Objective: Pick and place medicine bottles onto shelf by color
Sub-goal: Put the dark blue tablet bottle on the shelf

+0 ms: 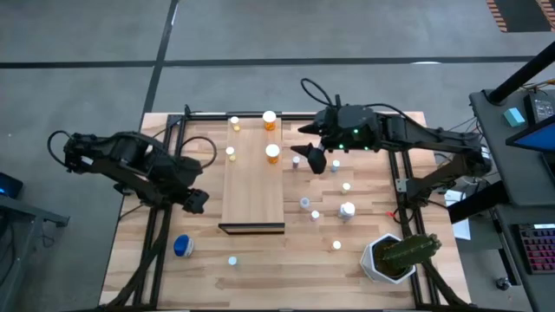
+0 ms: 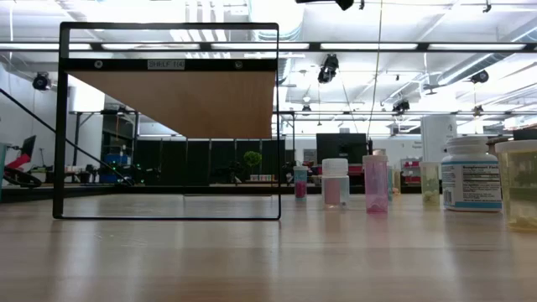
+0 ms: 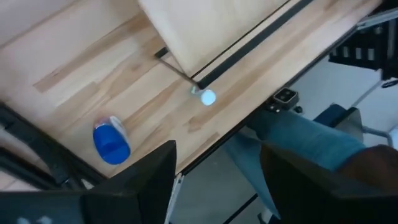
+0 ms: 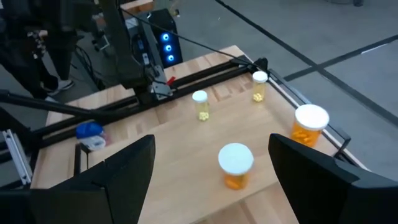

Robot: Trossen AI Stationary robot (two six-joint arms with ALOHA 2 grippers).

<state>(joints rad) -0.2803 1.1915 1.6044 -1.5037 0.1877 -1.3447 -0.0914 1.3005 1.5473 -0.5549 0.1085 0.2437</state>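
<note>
The small white-capped orange plastic medicine bottle [image 4: 236,165] stood on the pale wooden shelf [image 1: 251,204] under the right gripper [image 4: 211,180], its jaws apart (light, slippery; probably best held across the body).

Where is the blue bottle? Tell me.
In the high view, the blue bottle lies on the table's left side near the front edge, apart from the shelf, below the left gripper.

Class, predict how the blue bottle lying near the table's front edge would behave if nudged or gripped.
The blue bottle appears to lie on its side, so a nudge would probably roll it. It looks fat and smooth-walled, so a narrow grip might slip. It seems rigid plastic, unlikely to deform.
</note>
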